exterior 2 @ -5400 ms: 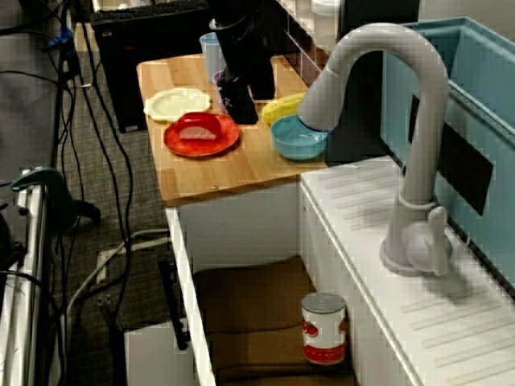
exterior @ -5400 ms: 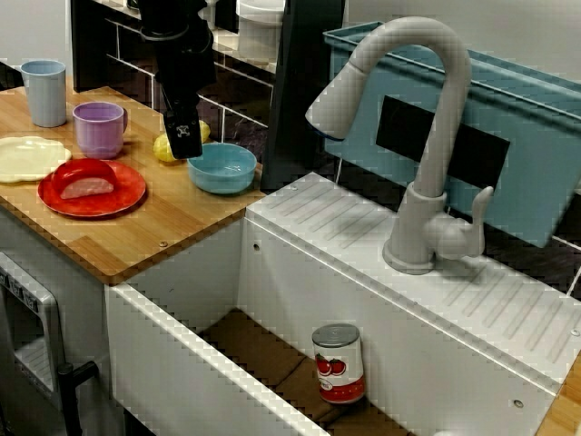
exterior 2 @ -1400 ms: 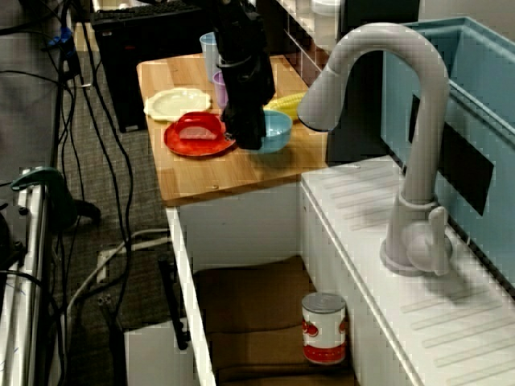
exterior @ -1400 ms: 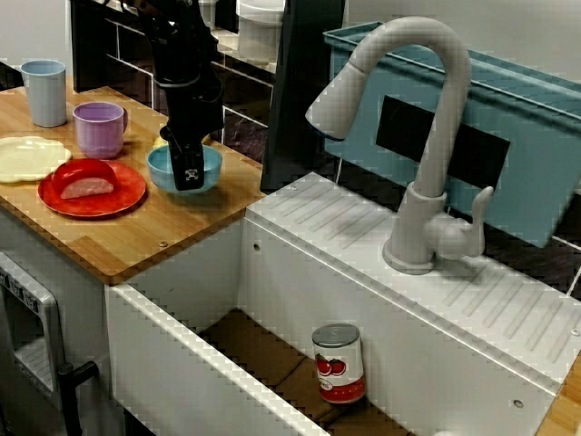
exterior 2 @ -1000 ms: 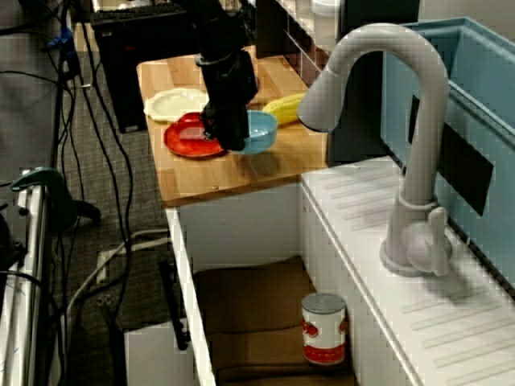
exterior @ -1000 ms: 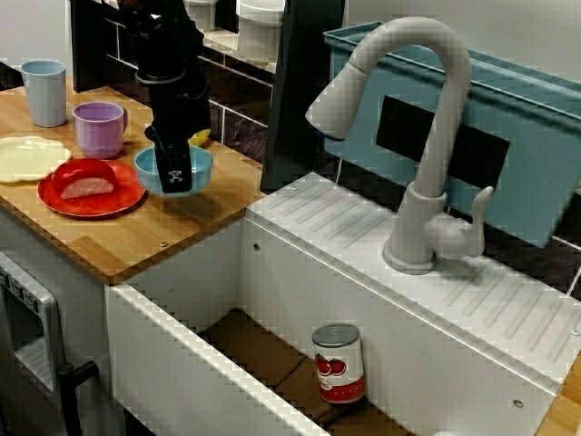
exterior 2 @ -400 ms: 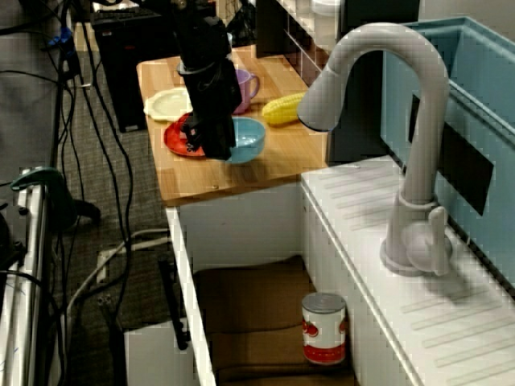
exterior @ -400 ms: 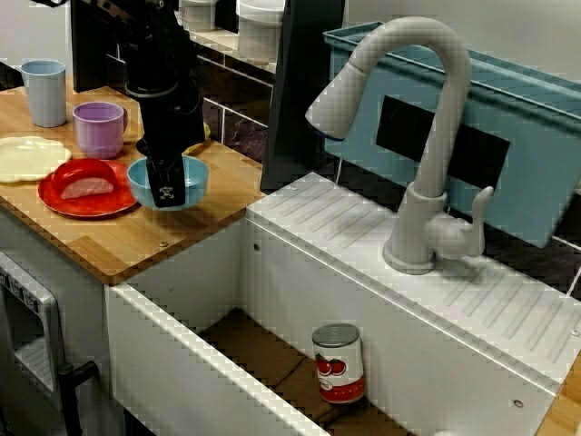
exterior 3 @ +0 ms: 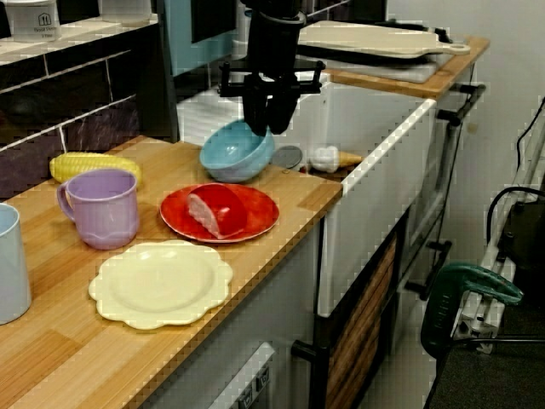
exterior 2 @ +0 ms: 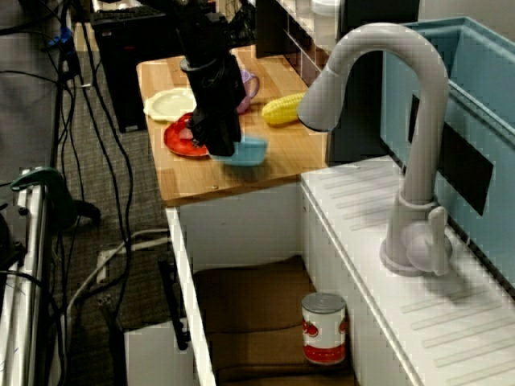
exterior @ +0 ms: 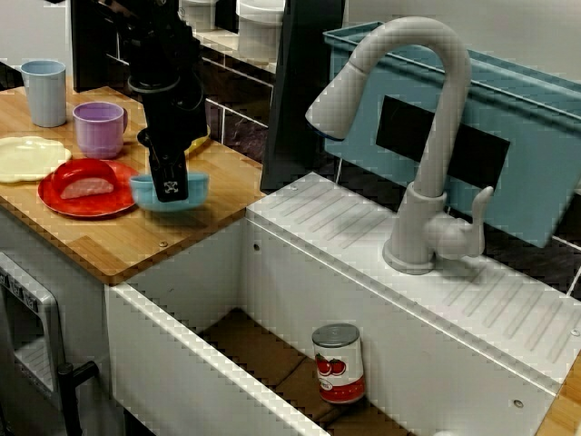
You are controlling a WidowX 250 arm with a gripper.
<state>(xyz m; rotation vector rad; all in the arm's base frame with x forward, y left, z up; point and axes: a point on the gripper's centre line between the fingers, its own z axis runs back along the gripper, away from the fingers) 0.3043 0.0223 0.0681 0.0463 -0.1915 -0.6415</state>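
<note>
The claw (exterior 3: 268, 128) is clamped narrow on the rim of the blue bowl (exterior 3: 230, 158), which hangs tilted beneath it, seemingly just off the wooden counter (exterior 3: 306, 192). Just beside the claw lies the red plate (exterior 3: 255, 217) with a slice of meat (exterior 3: 211, 213). All three views show that tilt. The view across the sink adds a can (exterior: 338, 363) far below.

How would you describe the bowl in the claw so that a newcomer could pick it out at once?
Start at the wooden counter beside the white sink. Near its sink end, next to the round red plate, is a light-blue bowl. Unlike the plate and the purple mug, it is tilted and gripped by its rim in the black claw.
</note>
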